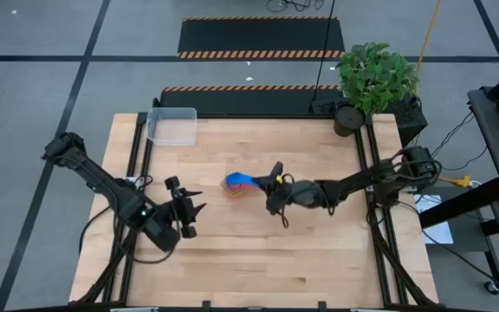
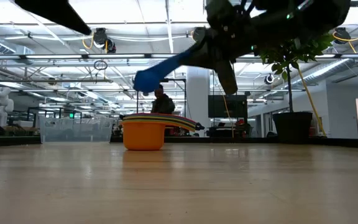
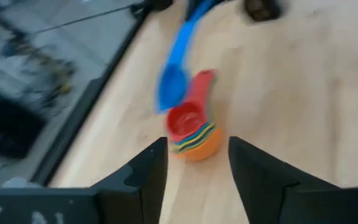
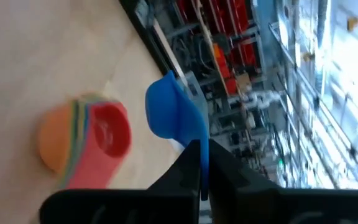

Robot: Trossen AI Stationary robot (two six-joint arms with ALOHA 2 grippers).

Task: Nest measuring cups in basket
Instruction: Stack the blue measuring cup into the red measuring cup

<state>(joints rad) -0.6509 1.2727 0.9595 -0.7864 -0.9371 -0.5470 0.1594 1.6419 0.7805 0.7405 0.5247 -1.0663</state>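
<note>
Measuring cups are mostly stacked already: a nested pile [image 1: 235, 187] with the orange one at the bottom and the red one on top sits around the middle of the wooden table [image 1: 258, 251]. One blue cup [image 2: 160, 70] is up in the air just above that pile, pinched by its handle in the right hand [image 1: 275, 178], whose fingers are pressed together on it. Left hand [image 1: 193, 206] hangs over the table to the left of the pile, fingers spread, holding nothing. Clear basket [image 1: 172, 125] sits at the far left corner of the table, well apart from the pile. A potted plant [image 1: 372, 80] stands at the far right corner.
</note>
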